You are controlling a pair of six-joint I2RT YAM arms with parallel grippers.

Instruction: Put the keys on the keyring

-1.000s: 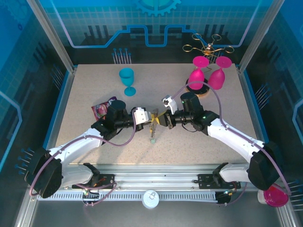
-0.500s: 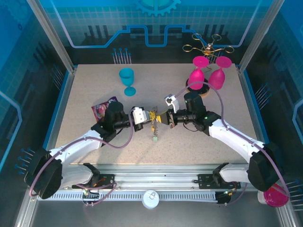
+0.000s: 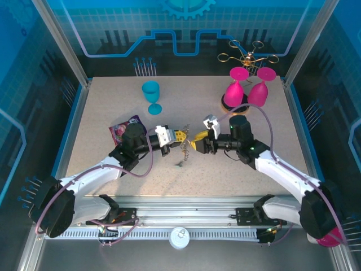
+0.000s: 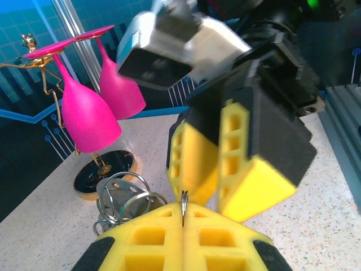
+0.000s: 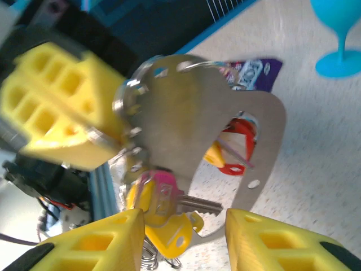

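My left hand (image 4: pixel 183 213) clamps the thin silver metal keyring (image 4: pixel 121 195); my right hand (image 5: pixel 183 226) gapes open. I judge the small flat metal keys (image 5: pixel 194 204) light, stiff and slippery, so I'd pinch a head.

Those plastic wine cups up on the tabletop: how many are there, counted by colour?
Pink cups: 2
Teal cups: 1
Total: 3
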